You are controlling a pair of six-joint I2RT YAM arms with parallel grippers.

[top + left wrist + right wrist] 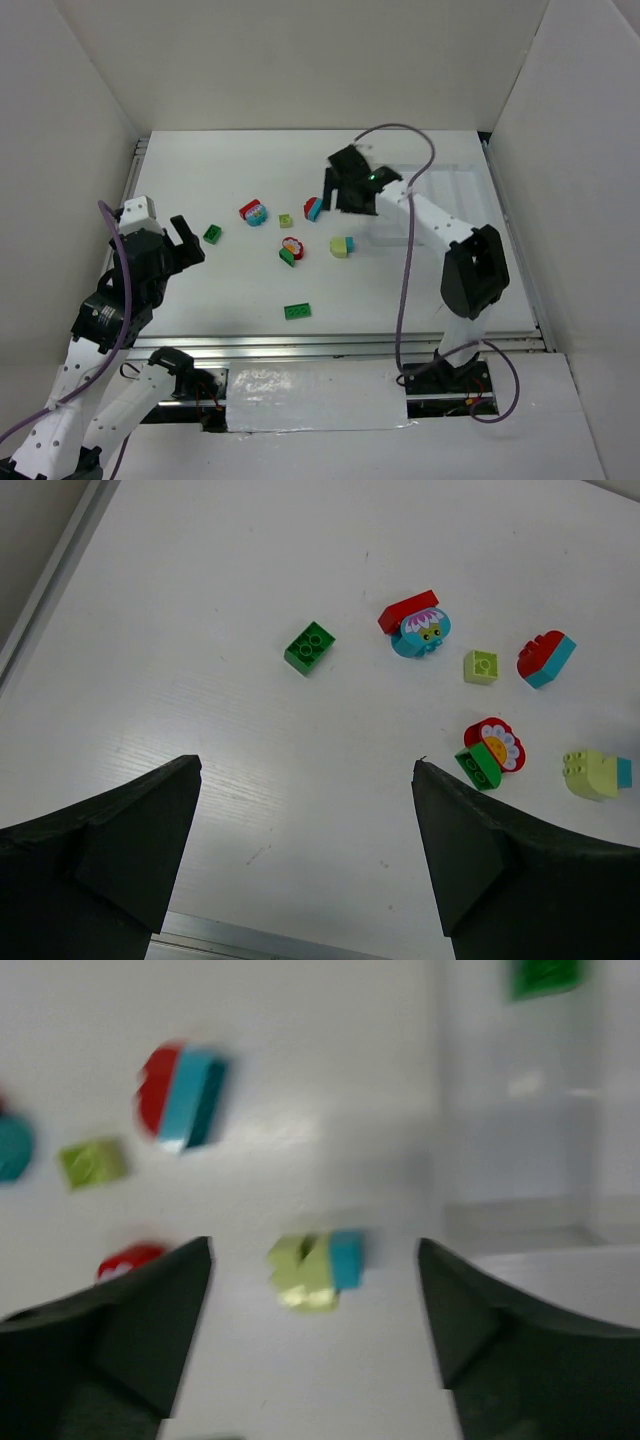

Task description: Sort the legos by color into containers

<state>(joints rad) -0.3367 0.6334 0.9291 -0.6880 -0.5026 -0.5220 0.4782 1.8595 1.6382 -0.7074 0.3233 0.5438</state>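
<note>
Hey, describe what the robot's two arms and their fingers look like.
Both the left arm and right arm have white links with black joints and a purple cable looping alongside. Their fingers are black and wedge-shaped. A small green light glows near the right wrist.

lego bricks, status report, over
Left gripper open, empty. Right gripper open, empty, near yellow-green and blue plastic brick pair. Other small plastic bricks loose on white table. Nothing in the way.

Green brick [297,311]; flower-printed red brick [497,744]
</note>
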